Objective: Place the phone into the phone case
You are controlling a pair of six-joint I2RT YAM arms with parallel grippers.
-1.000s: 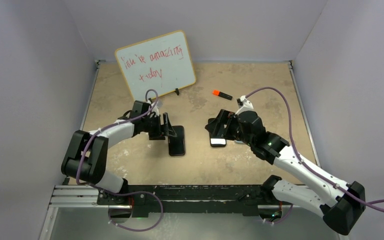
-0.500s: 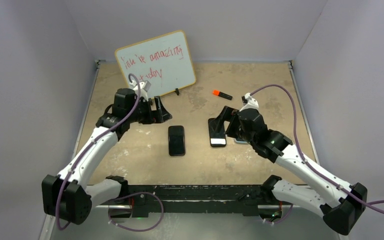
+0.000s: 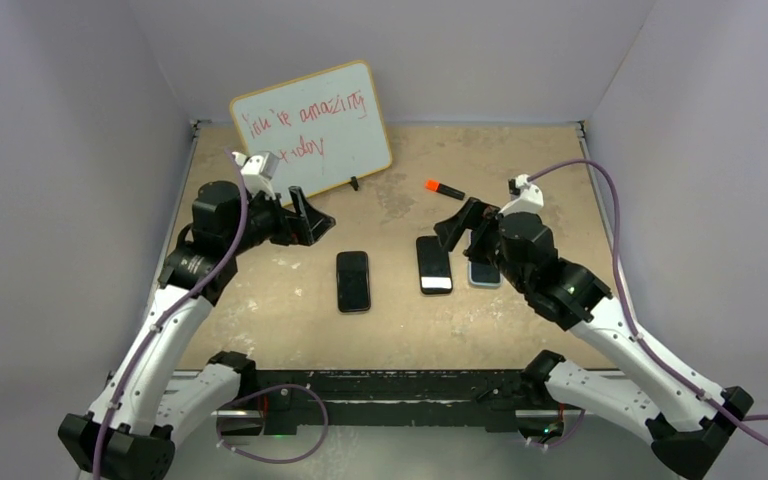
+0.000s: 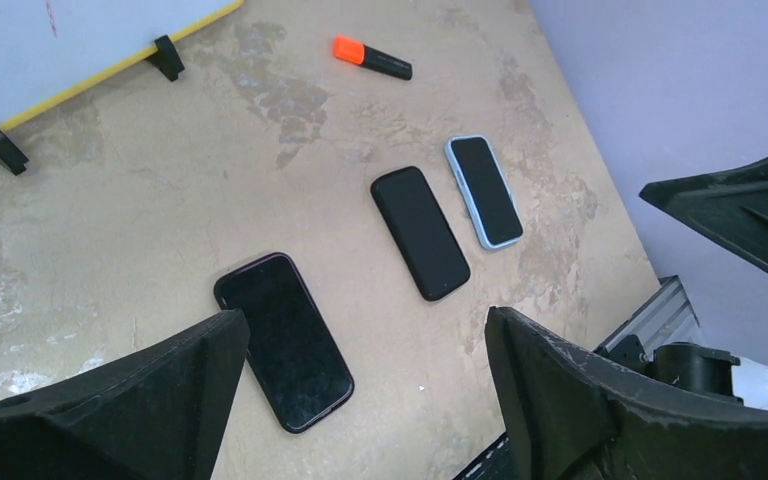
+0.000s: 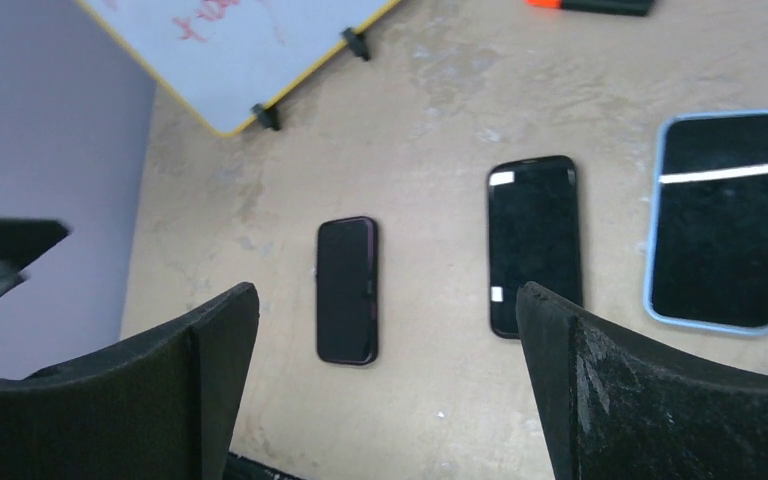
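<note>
1. A black phone with a thin dark purple rim [image 3: 353, 280] lies flat and screen up on the worn tan tabletop [image 3: 520, 160], left of centre. Whether that rim is a case cannot be told.
2. To its right, well apart, a plain black handset [image 3: 434, 265] lies flat and roughly parallel to it. In the top view a bright band of glare crosses its near end.
3. Just beside the plain black handset, on its right and not touching, lies a black-screened phone in a pale blue surround [image 4: 483, 190].
4. The left gripper [image 3: 312, 220] hangs above the table, behind and to the left of the purple-rimmed phone and clear of it. Its jaws are spread wide with nothing between them — its own camera looks down on all three handsets through the gap.
5. The right gripper [image 3: 465, 225] hovers over the far ends of the black handset and the blue-rimmed phone, partly covering the blue one in the top view. Its jaws also stand wide apart and empty.
6. A white board with a yellow frame and red handwriting [image 3: 310, 125] stands propped on small black feet at the back left.
7. An orange-capped black marker [image 3: 444, 189] lies on the table behind the handsets — touching none of them.
</note>
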